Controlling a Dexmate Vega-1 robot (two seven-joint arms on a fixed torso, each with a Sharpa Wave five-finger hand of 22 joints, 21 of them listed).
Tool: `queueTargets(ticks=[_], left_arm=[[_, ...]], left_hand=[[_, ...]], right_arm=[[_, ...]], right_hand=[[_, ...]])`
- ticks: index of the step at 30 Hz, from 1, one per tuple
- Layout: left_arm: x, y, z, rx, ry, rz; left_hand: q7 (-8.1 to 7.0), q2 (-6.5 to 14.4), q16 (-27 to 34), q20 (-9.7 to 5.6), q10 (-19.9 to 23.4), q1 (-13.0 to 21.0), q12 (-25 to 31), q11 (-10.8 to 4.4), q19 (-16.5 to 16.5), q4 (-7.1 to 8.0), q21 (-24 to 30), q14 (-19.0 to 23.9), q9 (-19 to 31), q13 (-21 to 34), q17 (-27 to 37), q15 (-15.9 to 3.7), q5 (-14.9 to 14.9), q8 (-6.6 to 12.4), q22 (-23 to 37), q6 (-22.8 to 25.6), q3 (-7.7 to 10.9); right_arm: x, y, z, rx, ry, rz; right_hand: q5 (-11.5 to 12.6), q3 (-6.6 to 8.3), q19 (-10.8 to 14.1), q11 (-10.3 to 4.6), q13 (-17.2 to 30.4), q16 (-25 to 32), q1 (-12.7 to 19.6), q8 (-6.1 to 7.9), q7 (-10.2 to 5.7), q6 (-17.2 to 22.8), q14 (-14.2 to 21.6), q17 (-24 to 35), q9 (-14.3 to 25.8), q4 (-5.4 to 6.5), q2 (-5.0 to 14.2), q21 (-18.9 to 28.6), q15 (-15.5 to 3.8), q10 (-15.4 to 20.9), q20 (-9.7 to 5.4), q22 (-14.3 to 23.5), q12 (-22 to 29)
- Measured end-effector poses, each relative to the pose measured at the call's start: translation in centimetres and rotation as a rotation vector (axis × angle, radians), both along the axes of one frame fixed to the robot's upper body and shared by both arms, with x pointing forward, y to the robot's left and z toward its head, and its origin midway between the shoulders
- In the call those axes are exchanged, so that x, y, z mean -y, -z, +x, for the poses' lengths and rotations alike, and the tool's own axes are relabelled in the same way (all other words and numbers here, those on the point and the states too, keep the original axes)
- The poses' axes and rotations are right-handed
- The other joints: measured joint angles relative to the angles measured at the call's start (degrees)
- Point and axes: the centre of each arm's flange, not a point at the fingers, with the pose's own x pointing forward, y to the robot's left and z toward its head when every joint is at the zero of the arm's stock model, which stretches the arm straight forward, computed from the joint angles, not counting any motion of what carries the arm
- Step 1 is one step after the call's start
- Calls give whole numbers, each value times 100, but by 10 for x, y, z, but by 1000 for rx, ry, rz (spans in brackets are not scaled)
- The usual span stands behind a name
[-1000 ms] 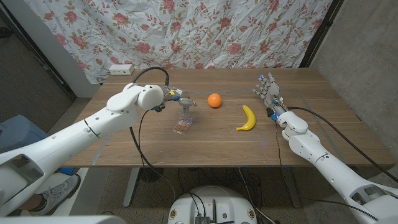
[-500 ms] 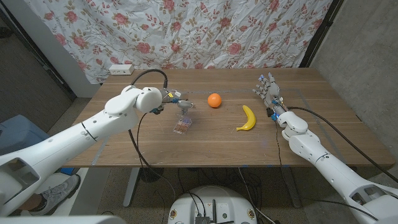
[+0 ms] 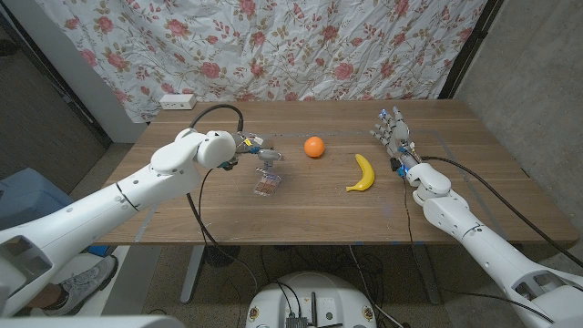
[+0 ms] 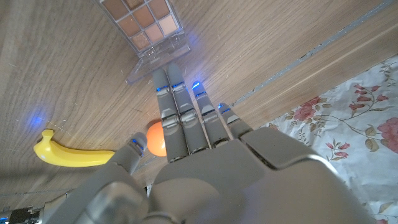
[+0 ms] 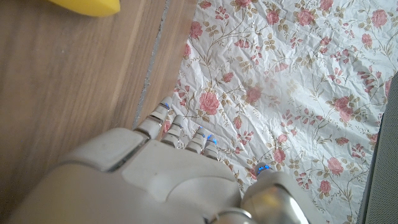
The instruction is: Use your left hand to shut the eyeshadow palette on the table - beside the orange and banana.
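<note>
The eyeshadow palette (image 3: 266,185) lies open on the wooden surface (image 3: 310,210), left of the orange (image 3: 314,147) and the banana (image 3: 363,174). In the left wrist view the palette (image 4: 145,25) shows its tan and brown pans, with the clear lid (image 4: 157,62) folded out toward the hand. The left hand (image 3: 260,149) hovers just behind the palette, fingers (image 4: 173,102) extended, side by side and slightly apart, their tips at the lid's edge; whether they touch it cannot be told. This hand holds nothing. The orange (image 4: 156,138) and banana (image 4: 73,153) lie beyond the fingers in that view. The right hand (image 3: 394,135) stands at the surface's right side, near the banana, fingers apart and straight, gripping nothing. A floral cloth (image 3: 273,46) hangs behind the surface.
</note>
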Motion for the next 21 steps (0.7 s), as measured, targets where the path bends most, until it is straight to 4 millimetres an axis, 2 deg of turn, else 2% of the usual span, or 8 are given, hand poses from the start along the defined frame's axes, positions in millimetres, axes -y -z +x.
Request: queueTargets(ticks=[21], left_arm=[[-5, 7, -6, 5, -15, -19]], left_hand=[[-22, 0, -44, 0, 0, 0, -43, 0, 0, 11, 0, 0, 1, 28, 0, 0, 0, -44, 0, -22, 12]], right_arm=[[0, 0, 0, 0, 0, 0]], right_hand=[[0, 0, 0, 0, 0, 0, 0, 0, 0, 0, 0, 0, 0, 0, 0, 0, 0, 0, 0, 0, 0]])
